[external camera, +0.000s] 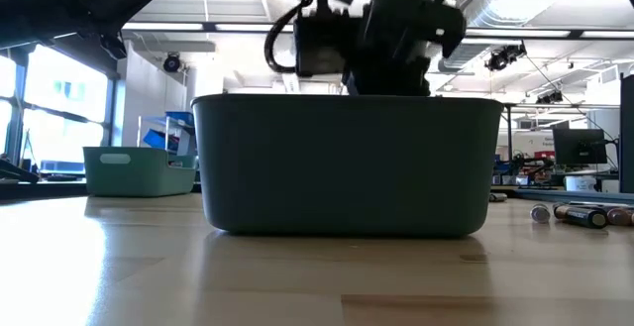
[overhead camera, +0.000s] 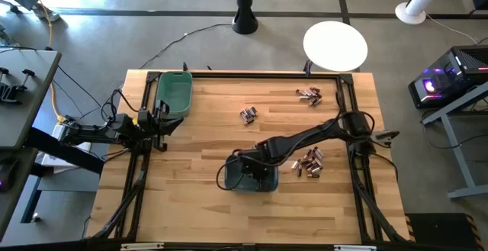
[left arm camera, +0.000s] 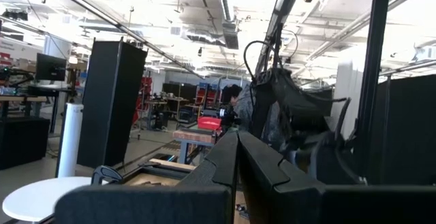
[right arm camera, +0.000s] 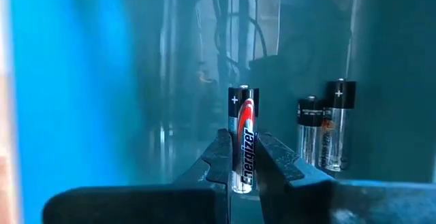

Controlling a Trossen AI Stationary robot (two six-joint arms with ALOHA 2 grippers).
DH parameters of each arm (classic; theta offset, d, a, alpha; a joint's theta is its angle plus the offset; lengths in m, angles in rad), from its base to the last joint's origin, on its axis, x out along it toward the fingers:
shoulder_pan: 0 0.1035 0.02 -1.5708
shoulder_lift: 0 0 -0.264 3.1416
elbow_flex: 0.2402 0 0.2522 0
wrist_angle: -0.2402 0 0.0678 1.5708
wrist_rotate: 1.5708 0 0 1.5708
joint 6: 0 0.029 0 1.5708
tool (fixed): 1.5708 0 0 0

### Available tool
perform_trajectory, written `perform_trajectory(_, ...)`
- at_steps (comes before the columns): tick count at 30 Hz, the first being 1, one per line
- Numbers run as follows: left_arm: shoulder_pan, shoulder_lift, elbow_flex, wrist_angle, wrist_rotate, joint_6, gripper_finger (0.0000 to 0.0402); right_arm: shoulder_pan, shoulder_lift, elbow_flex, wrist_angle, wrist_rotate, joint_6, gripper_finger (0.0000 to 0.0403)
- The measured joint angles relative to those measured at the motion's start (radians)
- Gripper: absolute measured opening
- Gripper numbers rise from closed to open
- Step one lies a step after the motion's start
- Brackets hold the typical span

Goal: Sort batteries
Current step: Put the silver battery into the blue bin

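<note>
Right wrist view: right gripper clamps one battery inside the dark bin, two cells lying on its floor. Loose batteries lie beside the bin. Left gripper closed, empty, near the green bin.

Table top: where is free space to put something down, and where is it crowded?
Free: the bare wood between the green bin and the dark bin, and the front strip below that bin. Crowded: the right half, where three battery clusters lie and the right gripper, shut on a battery, hangs over the dark bin.
</note>
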Motion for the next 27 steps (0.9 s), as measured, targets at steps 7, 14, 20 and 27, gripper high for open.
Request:
perform_trajectory(7,0.0,0.0,0.0,0.013,0.0,0.0,0.0005,-0.007,0.035,-0.001,-0.001,0.004,-0.041,0.0023)
perform_trajectory(14,0.0,0.0,0.0,0.03,0.0,0.0,0.0005,-0.007,0.035,-0.001,0.0,0.055,-0.031,0.0033)
perform_trajectory(20,0.0,0.0,0.0,0.03,0.0,0.0,0.0005,-0.009,0.035,-0.001,-0.003,0.096,-0.029,0.0072)
perform_trajectory(27,0.0,0.0,0.0,0.029,0.0,0.0,0.0005,-0.017,0.035,-0.001,-0.002,0.105,0.009,0.0132)
